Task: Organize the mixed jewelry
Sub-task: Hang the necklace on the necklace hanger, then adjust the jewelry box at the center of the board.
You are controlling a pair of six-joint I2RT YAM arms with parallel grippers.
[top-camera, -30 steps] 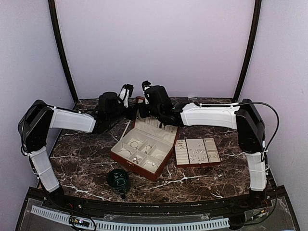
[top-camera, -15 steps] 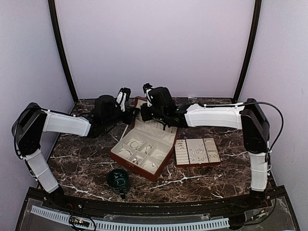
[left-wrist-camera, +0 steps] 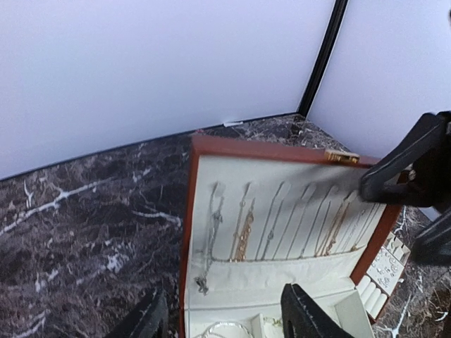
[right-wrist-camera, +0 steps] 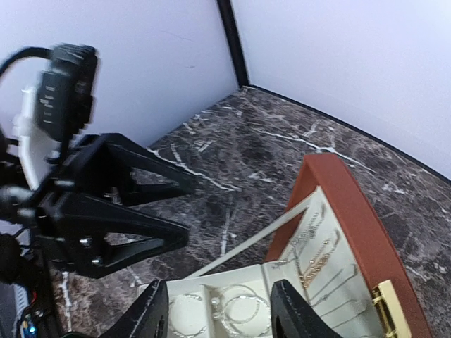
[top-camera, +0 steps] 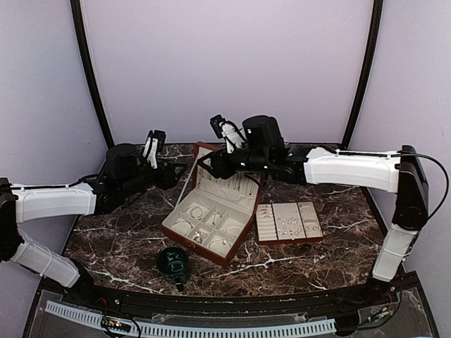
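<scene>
L gripper (left-wrist-camera: 224,294) half cropped; jewelry (top-camera: 287,227) tiny, blurry

There's the dark marble table (top-camera: 127,243), carrying an open red jewelry box (top-camera: 194,244) mid-table, a padded tray (top-camera: 289,240) just right of it, and a green cup (top-camera: 173,261) in front.

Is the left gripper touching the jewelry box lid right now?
Apart. The right wrist view shows bare marble table between the left gripper's open fingers and the box's red lid.
</scene>
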